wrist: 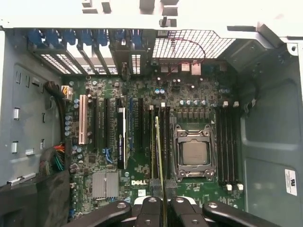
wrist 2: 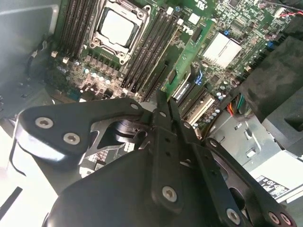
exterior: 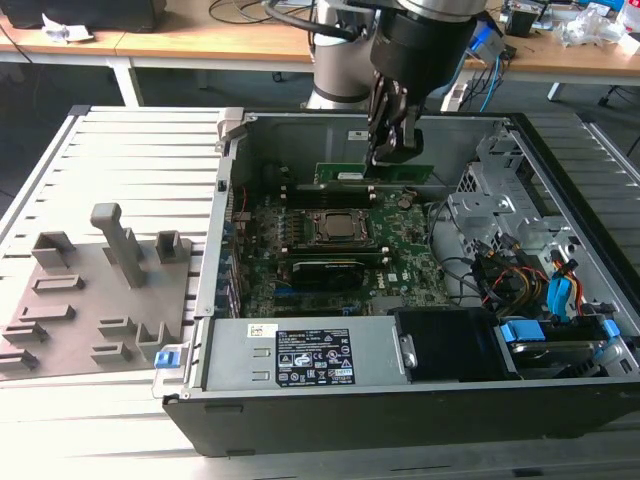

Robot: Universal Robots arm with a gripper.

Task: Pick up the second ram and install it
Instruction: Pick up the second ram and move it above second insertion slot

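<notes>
The second ram (exterior: 350, 173) is a thin green stick held level inside the open computer case, high above the motherboard (exterior: 405, 250). It hangs on the near side of the CPU socket (exterior: 340, 228). My gripper (exterior: 385, 158) reaches down from the arm and is shut on the stick's upper edge. In the first wrist view the second ram (wrist: 158, 151) shows edge-on between the fingertips (wrist: 150, 204), in line with the black memory slots (wrist: 163, 142) beside the CPU socket (wrist: 194, 152). In the second wrist view the second ram (wrist 2: 185, 49) slants out from the shut gripper (wrist 2: 164, 100).
A grey fixture plate (exterior: 100, 290) with upright blocks lies at the exterior view's left, outside the case. The power supply (exterior: 310, 355) fills the near side of the case. Drive bays and coloured cables (exterior: 530, 285) crowd the right. A black expansion card (exterior: 325, 270) stands on the near side of the socket.
</notes>
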